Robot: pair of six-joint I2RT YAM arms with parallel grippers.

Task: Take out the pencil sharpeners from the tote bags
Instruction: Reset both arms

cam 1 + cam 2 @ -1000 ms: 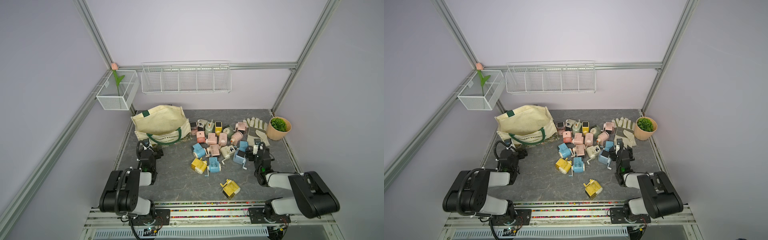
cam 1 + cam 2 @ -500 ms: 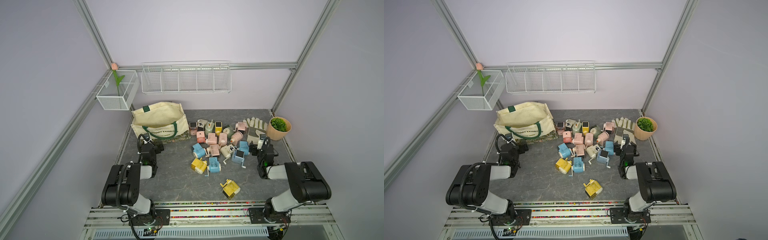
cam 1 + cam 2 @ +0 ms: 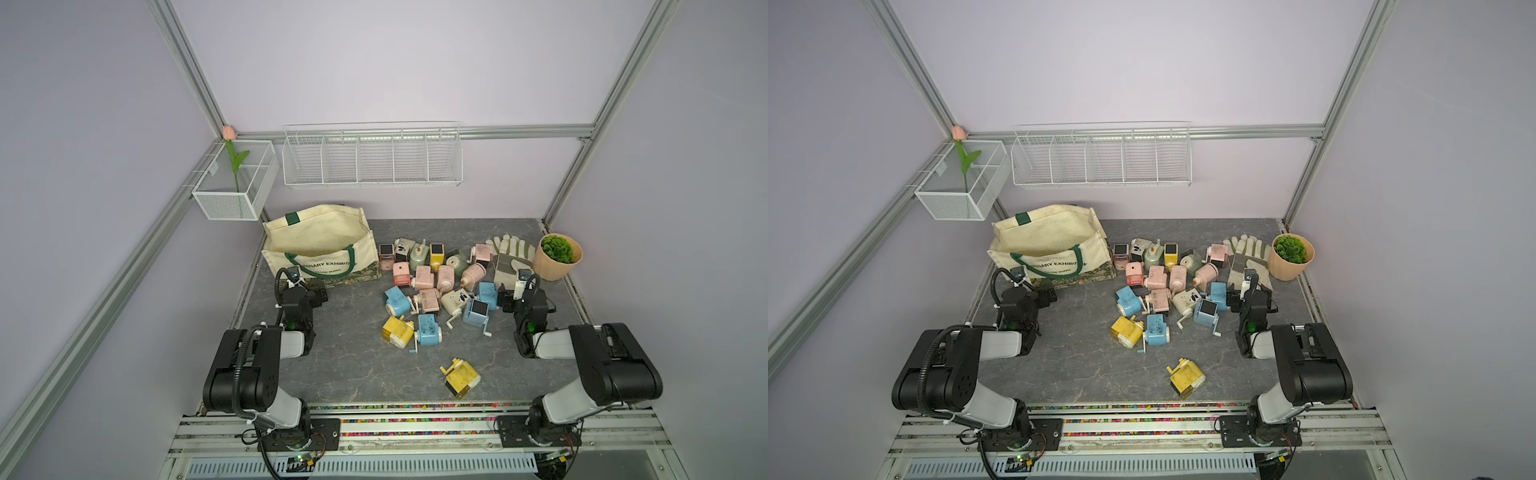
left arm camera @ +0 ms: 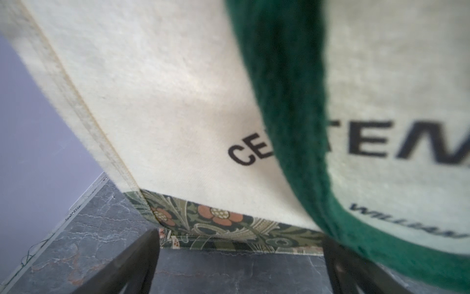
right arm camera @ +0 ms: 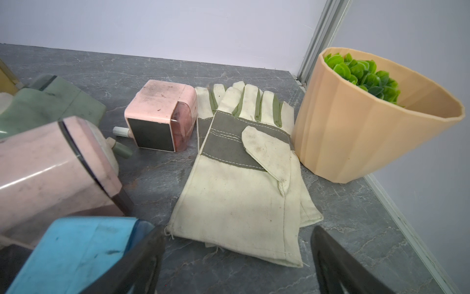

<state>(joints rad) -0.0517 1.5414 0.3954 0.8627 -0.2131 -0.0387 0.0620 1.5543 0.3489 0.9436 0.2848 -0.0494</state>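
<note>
The cream tote bag (image 3: 320,245) (image 3: 1050,245) stands open at the back left, and no sharpener shows in its mouth. Several pastel pencil sharpeners (image 3: 428,282) (image 3: 1163,282) lie heaped mid-table. A yellow one (image 3: 460,377) sits alone near the front. My left gripper (image 3: 318,289) (image 4: 239,254) is open and empty, low before the bag's floral base (image 4: 229,229) by the green handle (image 4: 292,114). My right gripper (image 3: 508,297) (image 5: 237,244) is open and empty, beside a blue sharpener (image 5: 76,249) and facing a pink one (image 5: 160,114).
Pale work gloves (image 3: 509,257) (image 5: 241,178) lie flat just beyond my right gripper. A tan plant pot (image 3: 557,259) (image 5: 368,122) stands by the right wall. Two white wire baskets (image 3: 372,156) (image 3: 232,183) hang on the back walls above the table.
The tote bag has gone from leaning forward to standing upright with its mouth up. My left gripper has opened wider and shifted slightly forward. The right arm has reached forward a little.
</note>
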